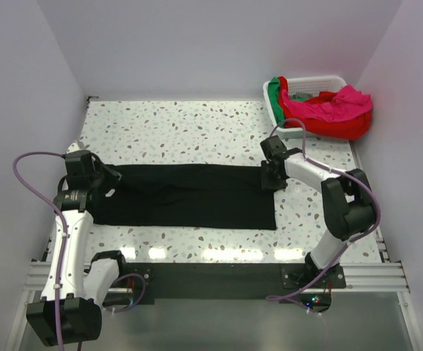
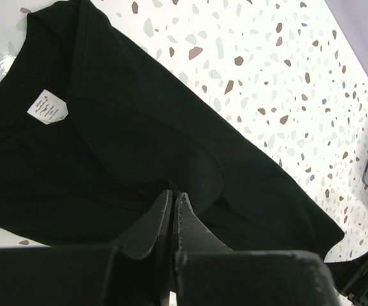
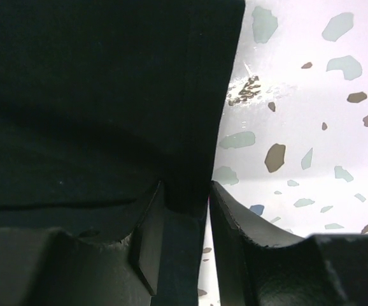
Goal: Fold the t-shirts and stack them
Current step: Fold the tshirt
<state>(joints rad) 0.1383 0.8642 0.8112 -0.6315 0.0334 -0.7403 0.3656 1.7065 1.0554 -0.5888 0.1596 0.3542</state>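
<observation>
A black t-shirt (image 1: 189,197) lies on the table, folded into a long band that runs left to right. Its white neck label (image 2: 47,108) shows near the collar. My left gripper (image 1: 111,179) is at the shirt's left end. Its jaws (image 2: 173,194) are pressed together, and they are empty above the black cloth (image 2: 139,127). My right gripper (image 1: 270,179) is at the shirt's right end. Its jaws (image 3: 187,188) stand apart astride the shirt's edge (image 3: 95,95), with cloth between the fingers.
A white slatted basket (image 1: 321,79) stands at the back right corner. It holds a red shirt (image 1: 336,124), a magenta-pink one (image 1: 343,102) and a green one (image 1: 274,91), which spill over its rim. Walls close in on the left, back and right.
</observation>
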